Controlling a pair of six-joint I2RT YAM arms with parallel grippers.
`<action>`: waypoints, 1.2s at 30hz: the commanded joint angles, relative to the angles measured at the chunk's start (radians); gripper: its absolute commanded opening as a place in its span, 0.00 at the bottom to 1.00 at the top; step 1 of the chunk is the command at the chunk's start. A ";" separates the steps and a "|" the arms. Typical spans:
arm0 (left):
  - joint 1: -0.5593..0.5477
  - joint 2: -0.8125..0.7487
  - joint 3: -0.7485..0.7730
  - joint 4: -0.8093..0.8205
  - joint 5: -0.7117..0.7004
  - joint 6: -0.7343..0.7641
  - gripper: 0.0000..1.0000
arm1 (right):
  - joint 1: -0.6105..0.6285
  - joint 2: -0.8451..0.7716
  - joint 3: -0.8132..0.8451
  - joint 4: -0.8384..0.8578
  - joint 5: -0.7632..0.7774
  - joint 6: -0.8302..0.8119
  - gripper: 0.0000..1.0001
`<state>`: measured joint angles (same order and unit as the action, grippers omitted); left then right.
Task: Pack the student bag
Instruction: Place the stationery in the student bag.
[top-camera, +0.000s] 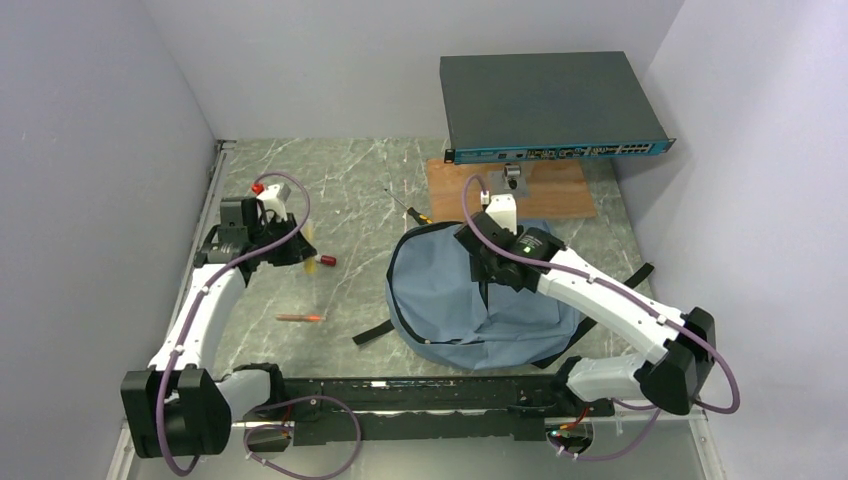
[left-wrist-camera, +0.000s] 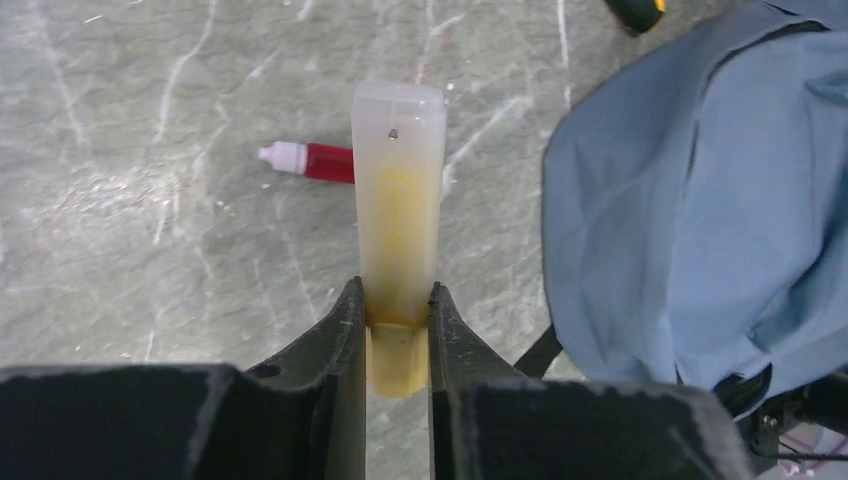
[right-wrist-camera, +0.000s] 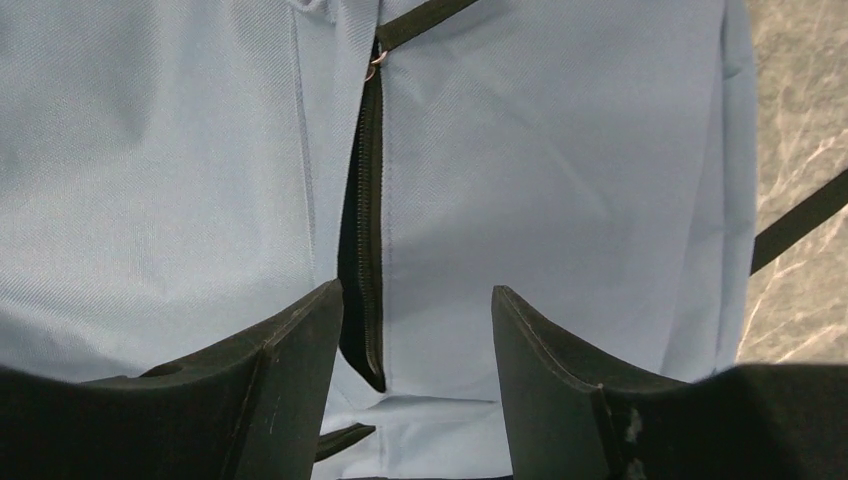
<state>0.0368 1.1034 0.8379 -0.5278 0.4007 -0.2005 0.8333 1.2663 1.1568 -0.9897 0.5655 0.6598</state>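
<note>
Translucent plastic caps the yellow marker (left-wrist-camera: 397, 170), which is pinched low on its body between the jaws of the left gripper (left-wrist-camera: 397, 292), most of its length sticking out past the fingertips over the marbled table (top-camera: 350, 180). The right gripper (right-wrist-camera: 415, 300) hangs with its jaws spread and nothing between them, straddling the black zipper (right-wrist-camera: 363, 230) of the backpack (top-camera: 450, 295). The main risk, as I judge it, is that the bag's mouth is not open wide enough. The zipper shows only as a narrow dark slit, so a marker brought over could land on the cloth and roll off, or push the limp fabric ahead of it rather than go in. The hold near the marker's end is another weak point: a knock against the bag or the other arm could lever it round or free. If the right gripper closes on loose cloth rather than the zipper edge, it may bunch both layers and seal the opening. The backpack lies flat on the table right of centre, under the right arm and well apart from the left one. It is soft, dusty blue-grey, slack and creased, with black straps (top-camera: 372, 333) trailing from its near edge. A red marker (left-wrist-camera: 315, 161) and an orange pen (top-camera: 300, 318) lie on the table, not yet packed.
</note>
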 joint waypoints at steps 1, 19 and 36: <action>-0.030 -0.034 -0.006 0.045 0.088 0.015 0.00 | 0.013 0.058 0.006 -0.011 0.021 0.071 0.58; -0.291 -0.094 -0.069 0.271 0.246 -0.158 0.00 | 0.065 0.065 -0.015 0.023 0.099 -0.017 0.00; -0.818 0.559 0.215 0.788 0.528 -0.701 0.00 | 0.061 -0.186 -0.108 0.275 -0.083 -0.160 0.00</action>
<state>-0.7731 1.6005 0.9974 0.1543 0.8272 -0.7776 0.8848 1.1404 1.0367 -0.8547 0.5358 0.5442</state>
